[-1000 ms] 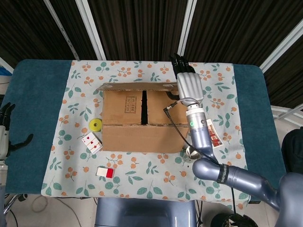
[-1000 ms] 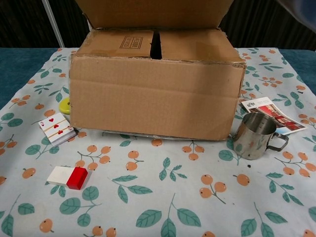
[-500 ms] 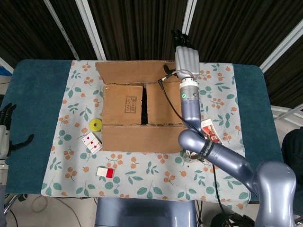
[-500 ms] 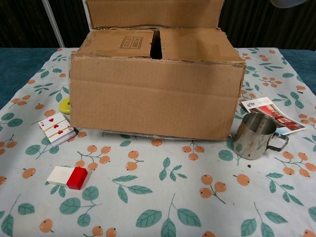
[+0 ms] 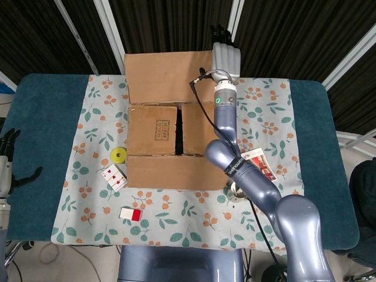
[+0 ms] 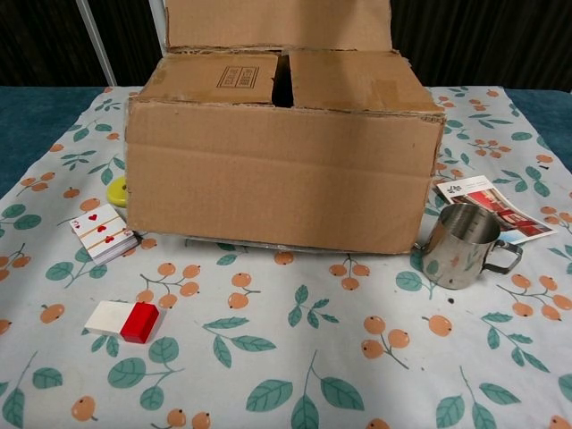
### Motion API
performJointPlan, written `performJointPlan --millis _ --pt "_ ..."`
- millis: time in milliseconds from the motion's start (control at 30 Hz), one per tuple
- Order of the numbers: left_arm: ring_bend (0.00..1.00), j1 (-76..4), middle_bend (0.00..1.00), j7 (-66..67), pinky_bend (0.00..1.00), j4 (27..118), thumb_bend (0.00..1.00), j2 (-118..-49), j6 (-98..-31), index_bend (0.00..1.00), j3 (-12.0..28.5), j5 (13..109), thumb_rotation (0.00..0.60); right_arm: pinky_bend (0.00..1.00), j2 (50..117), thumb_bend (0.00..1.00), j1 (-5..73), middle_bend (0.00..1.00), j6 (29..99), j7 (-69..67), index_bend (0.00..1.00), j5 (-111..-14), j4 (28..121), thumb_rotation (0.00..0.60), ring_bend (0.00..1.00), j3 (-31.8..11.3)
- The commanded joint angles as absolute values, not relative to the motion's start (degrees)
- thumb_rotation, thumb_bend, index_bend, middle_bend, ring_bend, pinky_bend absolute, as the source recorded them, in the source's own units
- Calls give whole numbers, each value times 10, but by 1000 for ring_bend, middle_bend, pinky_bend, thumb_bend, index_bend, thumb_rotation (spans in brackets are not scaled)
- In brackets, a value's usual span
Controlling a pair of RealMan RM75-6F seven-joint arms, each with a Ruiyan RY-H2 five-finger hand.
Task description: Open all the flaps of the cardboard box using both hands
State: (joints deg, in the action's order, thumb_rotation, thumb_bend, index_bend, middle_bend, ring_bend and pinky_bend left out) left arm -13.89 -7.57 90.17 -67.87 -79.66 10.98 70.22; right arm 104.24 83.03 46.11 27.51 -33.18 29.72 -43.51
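The cardboard box (image 5: 176, 141) sits in the middle of the tabletop (image 5: 44, 123), on the floral cloth (image 5: 176, 226). Its far flap (image 5: 167, 76) is folded back and outward, while two inner flaps remain closed with a dark slit between them. Far to the box's left, at the tabletop's edge, the left hand (image 5: 7, 154) hangs with its fingers spread and nothing in it. Between that hand and the box lie a yellow disc (image 5: 119, 155), playing cards (image 5: 113, 176) and a red-and-white block (image 5: 130, 214). The right hand (image 5: 226, 56) lies at the far flap's right end, fingers extended against it. Near the right forearm stand a steel cup (image 6: 460, 245) and a leaflet (image 6: 492, 204).
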Motion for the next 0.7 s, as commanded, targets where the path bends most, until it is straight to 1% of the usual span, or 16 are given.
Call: performJointPlan --millis 33,167,233,367,400,500,633,700 --pt "0 -138 0 -76 0 903 208 -679 -795 0 110 703 600 223 1047 292 820 0 462 264 0 -338 298 600 0 -427" --pt "0 -137 0 -74 0 906 208 -678 -796 0 110 707 600 223 1033 283 781 0 489 256 0 -356 353 600 0 -406" --pt "0 -137 0 -72 0 905 208 -678 -797 0 110 709 600 223 1011 257 742 0 516 257 0 -369 417 600 0 -388" --pt "0 -136 0 -64 0 904 200 -679 -799 0 108 715 600 223 945 209 650 0 585 270 0 -393 594 600 0 -352" --pt "0 -137 0 -60 0 903 194 -680 -800 0 108 717 600 223 916 203 616 0 612 276 0 -403 663 600 0 -338" --pt "0 -137 0 -48 0 901 166 -681 -804 0 107 722 600 223 849 185 540 0 671 286 0 -432 807 600 0 -304" --pt "0 -137 0 -29 0 901 152 -683 -809 0 105 729 600 223 770 169 451 0 731 281 0 -465 942 600 0 -259" --pt "0 -137 0 -21 0 903 152 -683 -810 0 104 731 600 223 743 166 417 0 751 271 0 -477 981 600 0 -243"
